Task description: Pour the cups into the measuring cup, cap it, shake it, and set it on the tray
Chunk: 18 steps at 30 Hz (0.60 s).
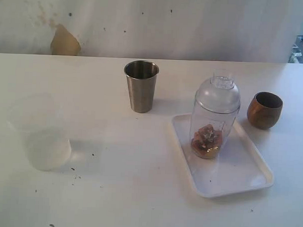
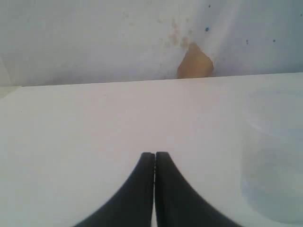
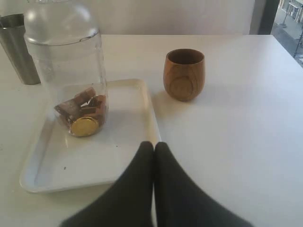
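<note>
1. Nearest the front edge of the bench point(image 1: 137, 208), the right gripper point(image 3: 154, 147) hung just short of the tray's near end. Its black fingers were pressed together on nothing. The left gripper point(image 2: 155, 156) was likewise closed and empty over bare bench on the left side. Neither showed in the exterior view.
2. A frosted cup point(image 1: 42, 134) stood upright toward the front-left, well apart from everything else.
3. The tray point(image 1: 239, 172) lay right of centre, its long side running away from the front edge at a slight angle. The measuring cup point(image 1: 213, 129) stood upright on the tray's far half with the cap point(image 1: 218, 94) seated on it. Brown pieces and a round gold thing sat at its bottom.
4. Pouring, capping and setting down looked done, so the task seemed at its end. Whether the cup had been shaken could not be told. The next move called only for keeping both arms clear of the tray's rim.
5. Farther back, the steel tumbler point(image 1: 141, 86) stood upright near the middle, apart from the tray. The wooden cup point(image 1: 265, 110) stood upright just beyond the tray's far right corner, not touching it.
6. Open bench lay along the front edge and between the frosted cup and the tray. Room was tightest around the wooden cup. The back edge met a wall with a brown patch point(image 1: 64, 42).
</note>
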{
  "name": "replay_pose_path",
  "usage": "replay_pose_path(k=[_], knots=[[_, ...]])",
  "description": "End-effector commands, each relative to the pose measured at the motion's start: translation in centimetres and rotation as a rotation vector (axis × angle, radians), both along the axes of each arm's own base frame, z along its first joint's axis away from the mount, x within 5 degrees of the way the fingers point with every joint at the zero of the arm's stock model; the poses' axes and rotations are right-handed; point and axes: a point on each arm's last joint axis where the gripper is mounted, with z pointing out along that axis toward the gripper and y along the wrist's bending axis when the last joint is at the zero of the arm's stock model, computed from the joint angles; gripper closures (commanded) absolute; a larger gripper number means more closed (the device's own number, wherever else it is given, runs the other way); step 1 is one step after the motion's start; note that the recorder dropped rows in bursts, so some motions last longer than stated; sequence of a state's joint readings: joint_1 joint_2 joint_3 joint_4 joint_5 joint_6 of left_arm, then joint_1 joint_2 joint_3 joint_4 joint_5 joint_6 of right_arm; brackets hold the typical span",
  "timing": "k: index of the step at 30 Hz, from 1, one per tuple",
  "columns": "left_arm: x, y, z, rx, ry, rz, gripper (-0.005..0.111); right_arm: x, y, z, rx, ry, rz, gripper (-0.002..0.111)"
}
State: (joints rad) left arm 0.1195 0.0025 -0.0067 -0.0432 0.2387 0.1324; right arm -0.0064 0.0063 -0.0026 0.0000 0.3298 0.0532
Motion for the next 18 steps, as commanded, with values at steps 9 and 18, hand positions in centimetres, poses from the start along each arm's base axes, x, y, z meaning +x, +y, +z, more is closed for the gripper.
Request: replay_pose_path(k=[9, 18], knots=[[0.01, -0.04, -0.17, -0.009, -0.001, -0.004, 0.106, -0.02, -0.02, 0.02, -0.011, -0.012, -0.001, 0.108], [0.01, -0.04, -0.17, -0.009, -0.001, -0.004, 0.106, -0.02, -0.02, 0.02, -0.011, -0.012, -0.001, 0.108]])
